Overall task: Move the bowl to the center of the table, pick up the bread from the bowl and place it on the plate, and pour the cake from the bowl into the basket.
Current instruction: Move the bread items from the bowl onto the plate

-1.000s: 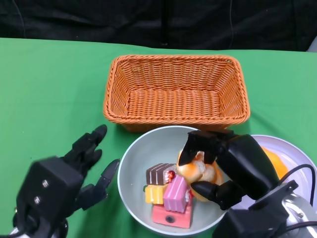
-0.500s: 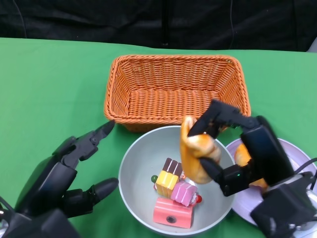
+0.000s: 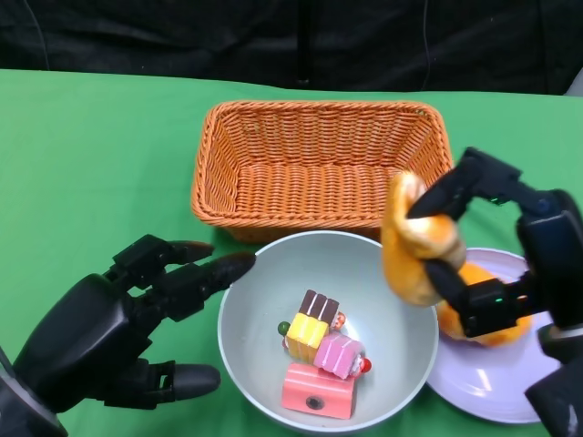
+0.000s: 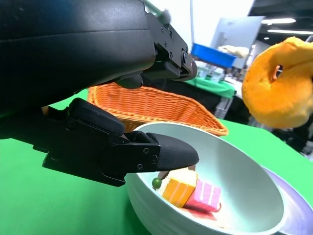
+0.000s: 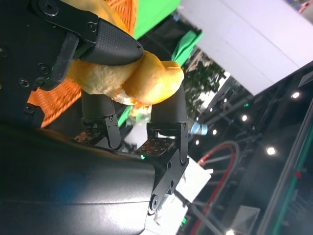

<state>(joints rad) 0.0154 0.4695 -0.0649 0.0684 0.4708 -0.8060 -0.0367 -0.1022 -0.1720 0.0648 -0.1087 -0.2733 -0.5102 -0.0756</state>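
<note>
Orange wicker basket (image 3: 323, 168) sits behind the pale bowl (image 3: 264, 300) on the green table (image 3: 91, 155); lilac plate (image 3: 483, 387) lies just right of the bowl, with another orange piece (image 3: 478, 332) on it (mostly hidden by the right hand). Right hand (image 3: 501, 255) pinches the bread (image 3: 414, 241), a glossy golden twisted roll, lifted above the bowl's right rim next to the plate. Left hand (image 3: 118, 323) is spread and holds nothing, fingertips at the bowl's left rim. Cake pieces (image 3: 319, 355) (pink, yellow, brown-striped) lie inside the bowl
</note>
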